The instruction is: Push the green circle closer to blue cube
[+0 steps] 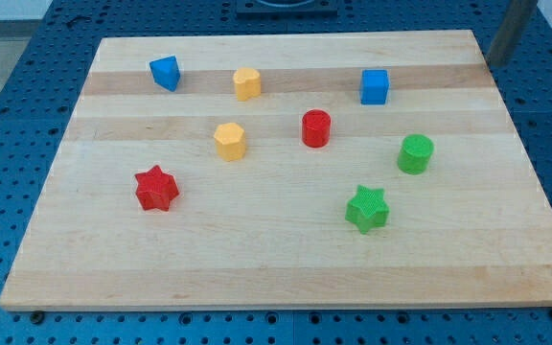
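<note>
- The wooden board (286,278) fills most of the view, lying on a blue perforated table (8,115).
- My rod (511,29) enters at the far right corner, beyond the board's edge; its lower part is in view near the board's far right corner, but I cannot make out my tip's very end, so I cannot place it exactly. It stands well apart from every block. There is no claw on this arm, so nothing to part or close.
- The green star (367,209) sits near right of centre, nearer than and left of the green circle.
- The red star (156,188) lies at the near left.
- The green circle (415,153), the block to move, stands at the right, upright and free on all sides.
- The blue cube (375,86), the goal, is farther away and slightly left of it, with bare board between them.
- The red cylinder (315,127) stands near the centre, left of that line.
- Two yellow blocks (229,141) and (246,83) and a blue wedge-like block (165,73) lie to the left, out of the way.
- Judgement: the tip should come round to the circle's near right side, then push far and slightly left; a centred contact should keep the circle from slipping aside, and stopping short avoids knocking the cube.
</note>
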Available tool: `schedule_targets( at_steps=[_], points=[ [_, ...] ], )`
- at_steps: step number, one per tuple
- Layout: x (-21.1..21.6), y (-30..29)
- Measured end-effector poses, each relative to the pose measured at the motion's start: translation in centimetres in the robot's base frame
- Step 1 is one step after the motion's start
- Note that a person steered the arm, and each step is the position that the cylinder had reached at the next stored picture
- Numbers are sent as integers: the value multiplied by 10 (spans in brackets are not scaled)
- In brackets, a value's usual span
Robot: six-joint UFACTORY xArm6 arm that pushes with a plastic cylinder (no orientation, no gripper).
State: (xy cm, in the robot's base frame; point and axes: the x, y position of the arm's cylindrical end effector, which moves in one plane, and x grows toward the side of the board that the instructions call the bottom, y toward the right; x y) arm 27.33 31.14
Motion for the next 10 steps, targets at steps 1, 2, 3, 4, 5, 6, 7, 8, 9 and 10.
schedule_targets(
  at_steps=[1, 2, 3, 4, 5, 6, 7, 8, 9, 10],
  points=[
    [32, -4],
    [46, -12],
    [46, -46],
    [46, -98],
    [46, -125],
    [46, -125],
    [46, -132],
    [46, -131],
    [61, -70],
    [95, 12]
  ],
)
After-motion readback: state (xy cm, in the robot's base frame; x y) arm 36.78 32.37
